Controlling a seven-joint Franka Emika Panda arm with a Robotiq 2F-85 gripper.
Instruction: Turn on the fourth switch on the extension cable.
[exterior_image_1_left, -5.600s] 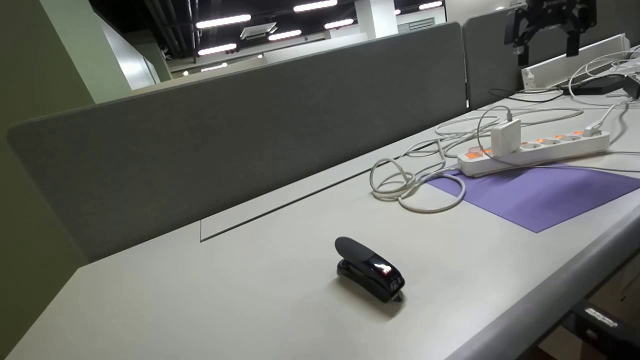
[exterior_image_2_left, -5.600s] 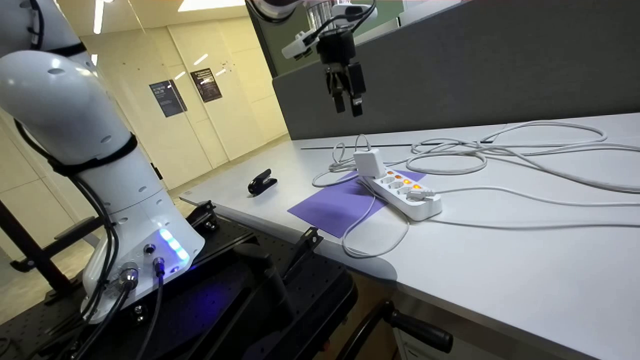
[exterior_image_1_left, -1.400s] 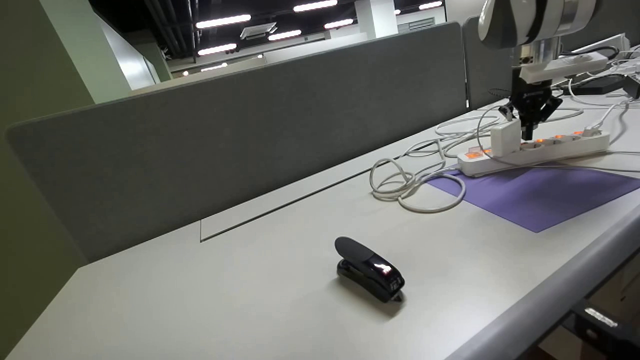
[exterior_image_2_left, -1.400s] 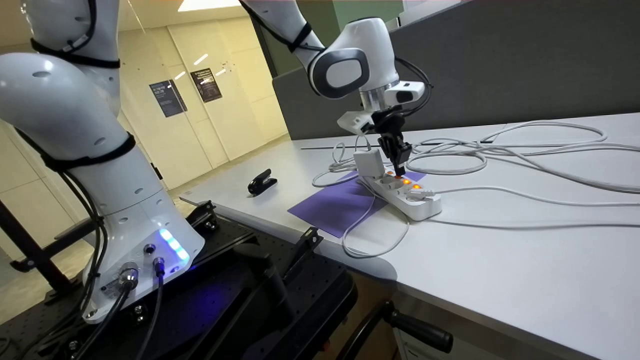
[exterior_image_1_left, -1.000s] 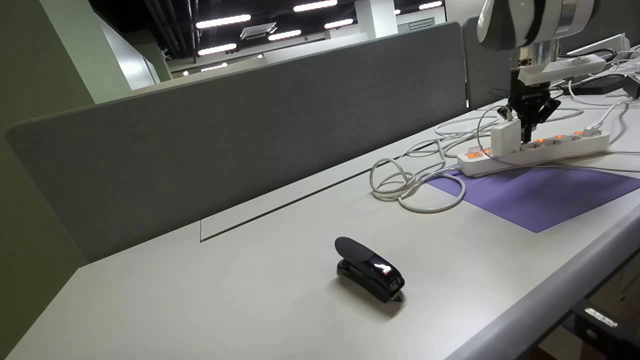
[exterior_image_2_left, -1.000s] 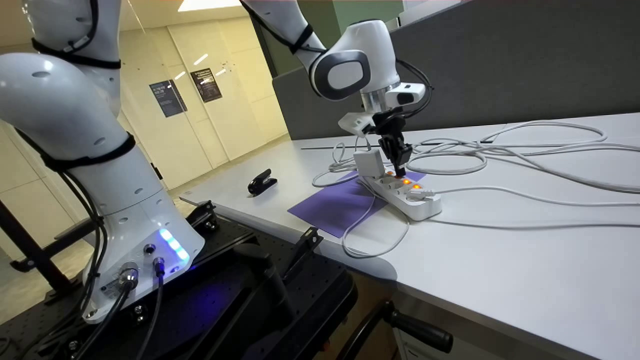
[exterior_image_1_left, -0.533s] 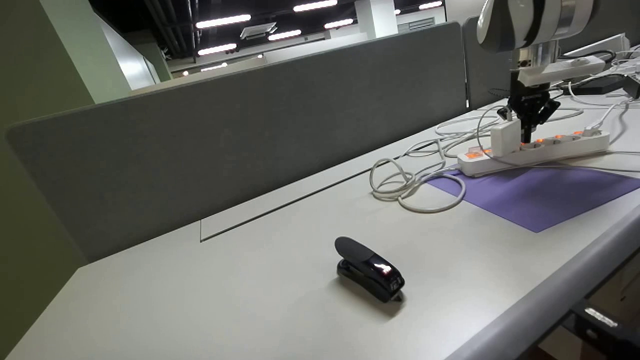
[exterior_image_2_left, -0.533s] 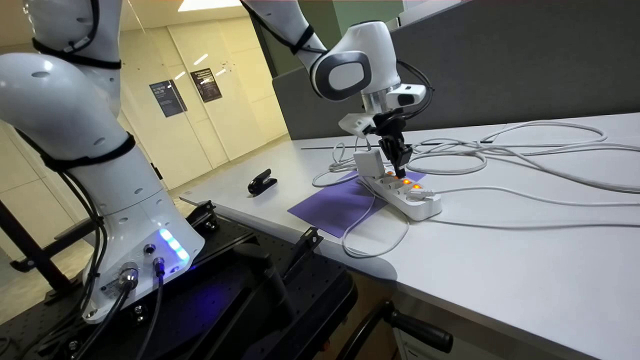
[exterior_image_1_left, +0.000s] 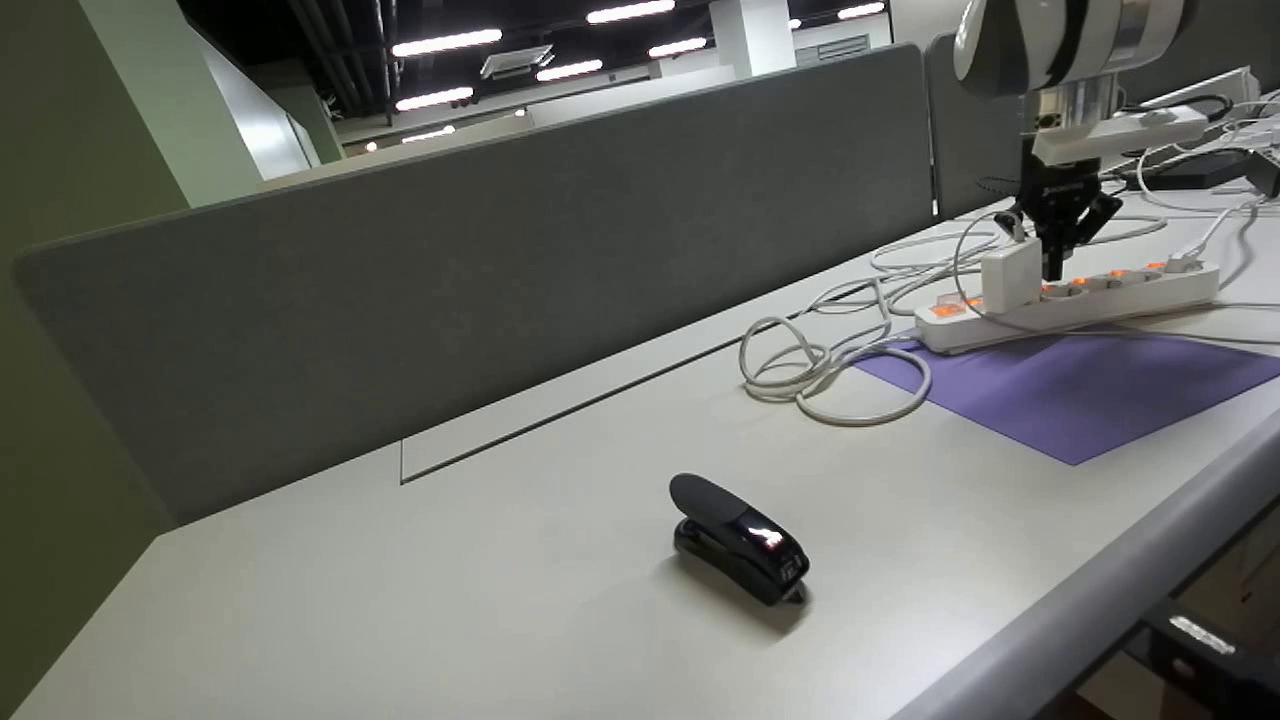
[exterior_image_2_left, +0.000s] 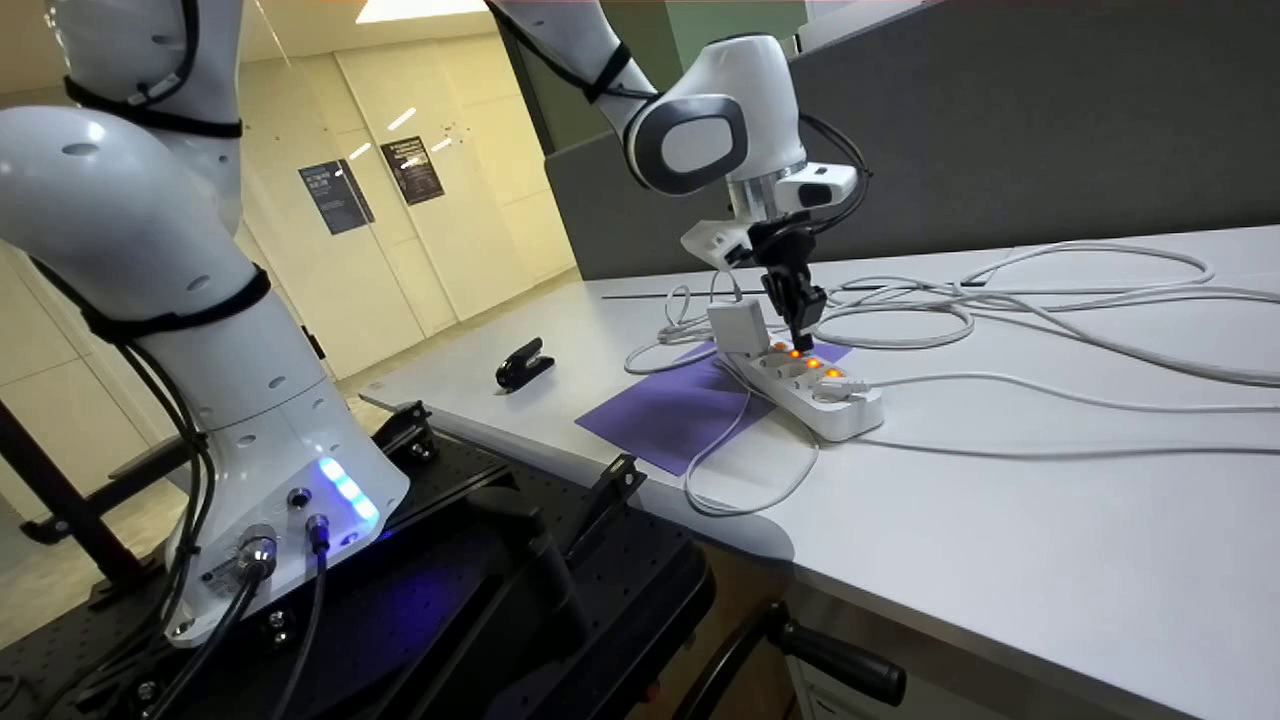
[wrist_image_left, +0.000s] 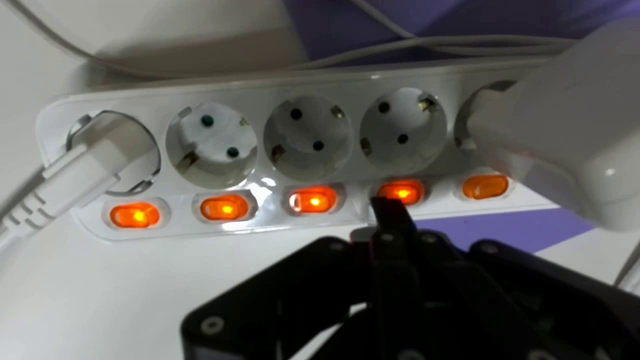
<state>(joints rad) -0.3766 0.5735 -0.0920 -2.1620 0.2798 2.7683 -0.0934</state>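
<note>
We are finding the extension cable (wrist_image_left: 356, 155) lying partly across the purple sheet (exterior_image_2_left: 650, 430), four of its switches (wrist_image_left: 312, 200) glowing. The gripper (exterior_image_2_left: 803, 341) is hanging low over the extension cable, jaws clenched together; whether it is touching, we are not managing to tell. White adapter (exterior_image_2_left: 738, 328) sitting plugged into the extension cable; black stapler (exterior_image_1_left: 740, 545) resting well apart from it.

The white table (exterior_image_1_left: 450, 610) carries a black stapler (exterior_image_1_left: 740, 540), well apart from a purple sheet (exterior_image_2_left: 650, 425) lying flat. The extension cable (exterior_image_2_left: 788, 384) rests partly over that sheet, partly on the tabletop itself, white cords (exterior_image_1_left: 862, 421) looping beside it; farther along, a dark box (exterior_image_1_left: 1195, 172) seems to lie there too
</note>
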